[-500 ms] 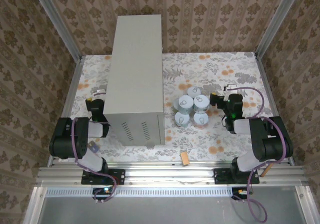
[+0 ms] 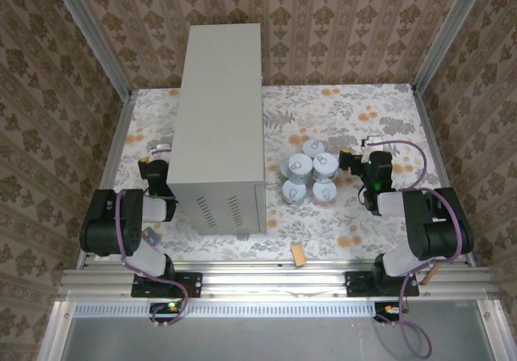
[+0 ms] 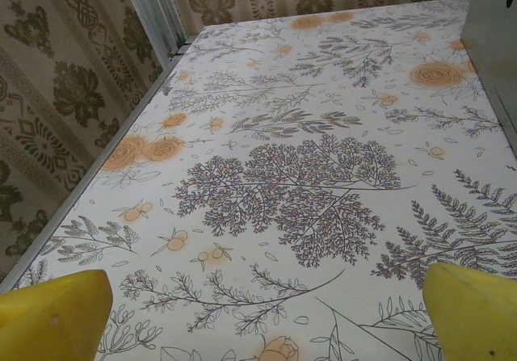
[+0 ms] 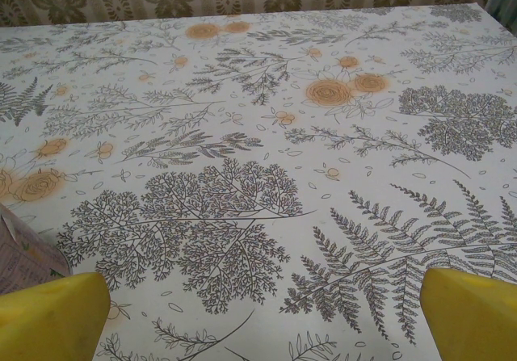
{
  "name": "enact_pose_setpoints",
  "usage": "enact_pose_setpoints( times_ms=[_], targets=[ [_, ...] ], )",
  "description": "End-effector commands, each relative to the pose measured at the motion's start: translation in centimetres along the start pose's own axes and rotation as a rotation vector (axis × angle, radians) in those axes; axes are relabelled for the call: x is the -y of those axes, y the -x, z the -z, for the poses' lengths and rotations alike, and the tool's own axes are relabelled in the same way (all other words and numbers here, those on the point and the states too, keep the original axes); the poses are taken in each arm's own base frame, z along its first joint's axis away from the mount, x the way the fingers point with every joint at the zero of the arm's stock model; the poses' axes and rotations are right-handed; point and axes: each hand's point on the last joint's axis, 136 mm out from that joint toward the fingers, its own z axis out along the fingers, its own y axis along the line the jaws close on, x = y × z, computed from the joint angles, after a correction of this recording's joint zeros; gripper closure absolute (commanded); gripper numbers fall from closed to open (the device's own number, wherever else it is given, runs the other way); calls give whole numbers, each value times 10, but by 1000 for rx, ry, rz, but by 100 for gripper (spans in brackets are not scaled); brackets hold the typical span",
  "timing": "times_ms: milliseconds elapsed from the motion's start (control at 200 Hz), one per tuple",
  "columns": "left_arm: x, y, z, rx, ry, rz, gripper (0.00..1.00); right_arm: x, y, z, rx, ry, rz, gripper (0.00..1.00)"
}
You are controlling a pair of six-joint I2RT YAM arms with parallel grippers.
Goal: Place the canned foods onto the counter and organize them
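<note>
In the top view the counter (image 2: 222,127) stands upright left of centre on the floral table (image 2: 380,111), its vent slots on the near face toward the bottom of the frame. Its flat top is bare. The cans (image 2: 309,177) sit bunched on the table just right of the counter's lower right corner, white lids up, close together; five lids can be counted.

The left gripper (image 2: 156,151) hangs low at the left of the frame, close beside the counter's left wall. In the left wrist view its yellow fingers (image 3: 52,316) sit in the two bottom corners, spread wide with bare table between them, and the counter's grey wall (image 3: 493,46) runs down the upper right edge.

The right gripper (image 2: 365,149) is right of centre, just beside the cans. In the right wrist view its fingers (image 4: 472,312) are likewise spread wide over the table, holding nothing, and a can's label (image 4: 24,260) shows at the lower left edge, by the left finger.

A small brown block (image 2: 299,253) lies near the table's bottom edge.
</note>
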Motion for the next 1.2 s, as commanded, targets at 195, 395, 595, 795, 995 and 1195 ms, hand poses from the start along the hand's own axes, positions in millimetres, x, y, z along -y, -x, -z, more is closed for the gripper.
enact_pose_setpoints(
  times_ms=[195,395,595,795,995,1195],
  targets=[
    [7,7,-2,16,-33,-11,0,-5,3,0,13,18,16,0],
    [7,7,-3,13,-37,-8,0,-5,3,-1,12,19,15,0],
    [0,16,1,11,4,-4,0,-5,4,-1,14,18,16,0],
    [-26,39,7,-38,133,27,0,-5,3,-1,13,16,15,0],
    [-57,70,22,-128,270,52,0,-5,3,-1,12,16,16,0],
    [-69,102,44,-290,282,130,0,-5,3,0,14,17,15,0]
  ],
)
